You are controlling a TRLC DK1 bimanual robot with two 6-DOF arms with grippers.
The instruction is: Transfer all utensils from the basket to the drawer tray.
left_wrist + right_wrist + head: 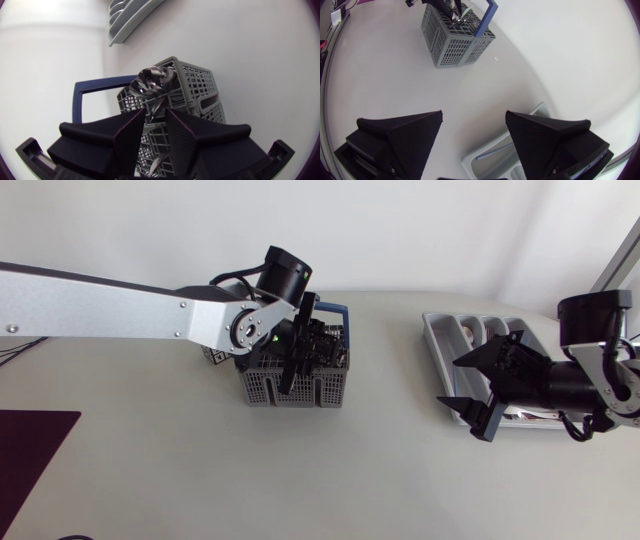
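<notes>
The left gripper (156,120) is hanging over the basket (200,85); spoons (152,82) are standing upright, bowls up, just ahead; whether it is gripping one is unclear. Farther off, the right gripper (474,114) is gaping above the drawer tray (432,340).

The left gripper (156,116) hangs over a grey mesh basket (200,85). Shiny spoons (152,81) stick up from the basket at the gripper's twelve o'clock. The blue handle (95,87) stands at ten o'clock. A grey tray (131,17) lies well beyond at eleven o'clock, on the white table (250,40).
</notes>
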